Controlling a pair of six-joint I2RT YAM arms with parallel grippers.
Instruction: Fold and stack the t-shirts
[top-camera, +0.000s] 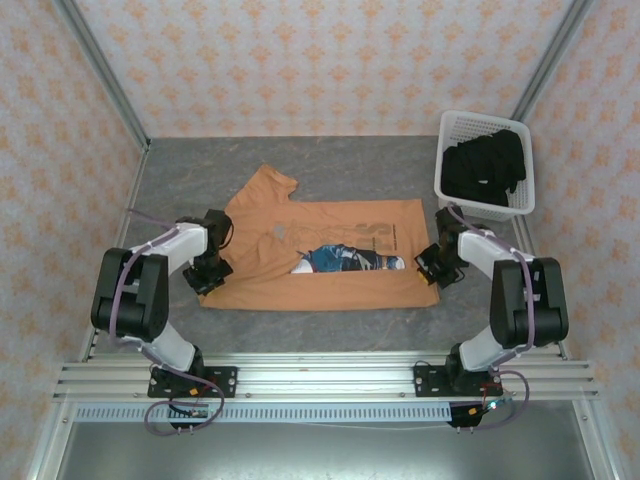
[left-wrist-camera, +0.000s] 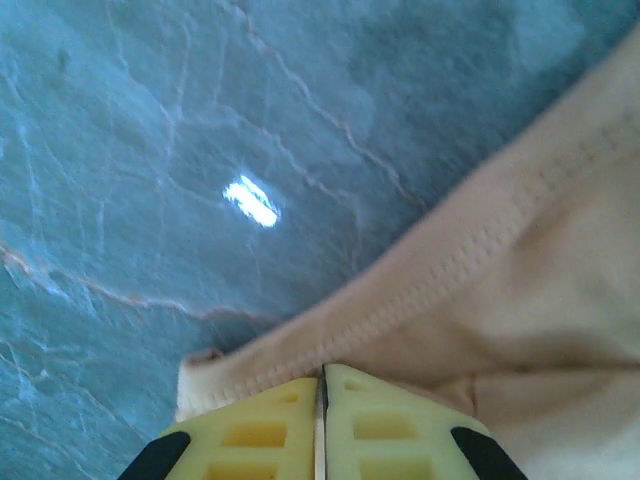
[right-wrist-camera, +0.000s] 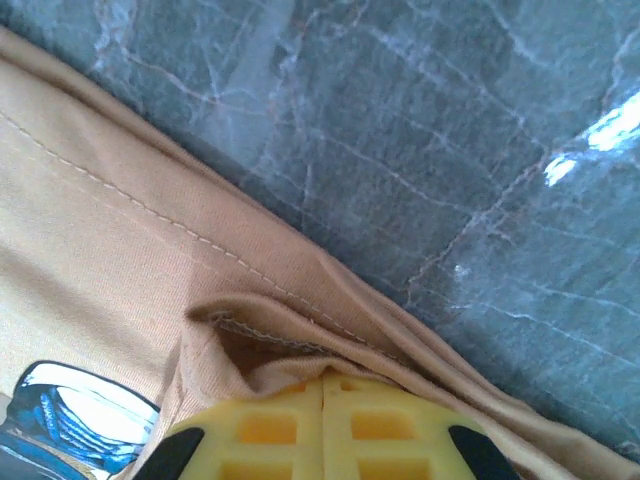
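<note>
Top external: black t-shirts (top-camera: 485, 165) in basket (top-camera: 478, 205)

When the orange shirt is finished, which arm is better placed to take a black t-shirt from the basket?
The right. The white basket with the black t-shirts stands at the far right, just behind the right gripper. The left gripper is across the orange t-shirt. Both are shut on its edges.

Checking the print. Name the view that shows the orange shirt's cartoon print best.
Top external: the cartoon print sits in plain sight on the orange shirt. Right wrist catches a corner of it; left wrist gives plain hem.
</note>
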